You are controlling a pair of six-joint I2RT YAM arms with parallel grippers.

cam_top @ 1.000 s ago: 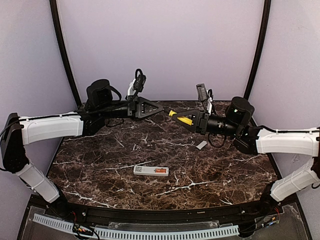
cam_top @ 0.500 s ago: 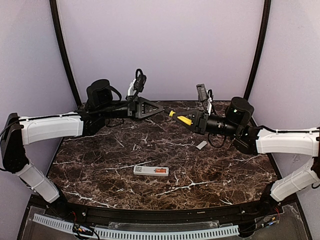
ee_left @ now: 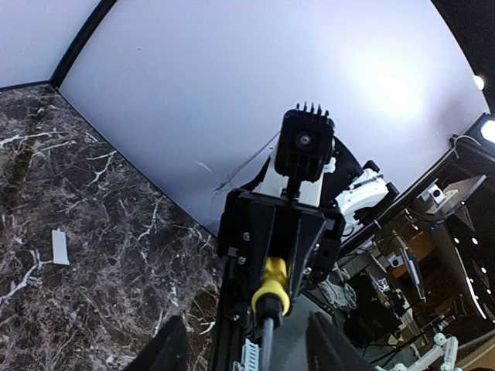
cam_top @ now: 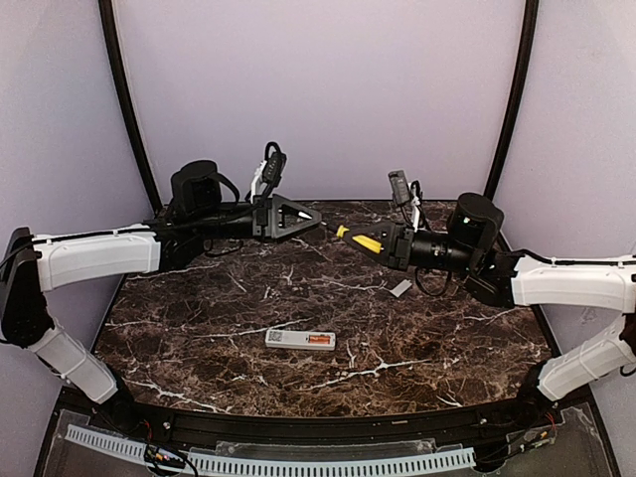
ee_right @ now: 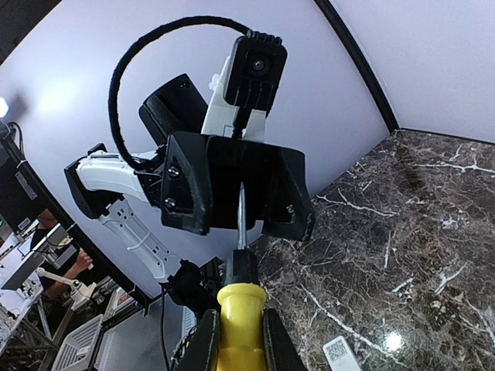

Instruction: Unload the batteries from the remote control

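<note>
Left tool [cam_top: 316, 220]: raised above the tabletop, just left of its middle. Its fingers [ee_left: 166, 348] are spread wide and grip nothing.

Right tool [cam_top: 378, 241]: raised above the tabletop, just right of its middle. I have it closed on the yellow handle of a screwdriver [cam_top: 364, 238]. The shaft points at my left tool, and its tip lies at the gap between the spread fingers. I cannot tell whether it touches them.

Remote control [cam_top: 299, 339]: flat on the tabletop near the front centre, well apart from both tools. It lies lengthwise, left to right.

Batteries [cam_top: 319, 341]: seated in the remote control toward its right end, seen as one orange patch. The two cannot be told apart.

Cover piece [cam_top: 400, 288]: small, grey-white, flat on the tabletop below my right tool.
</note>
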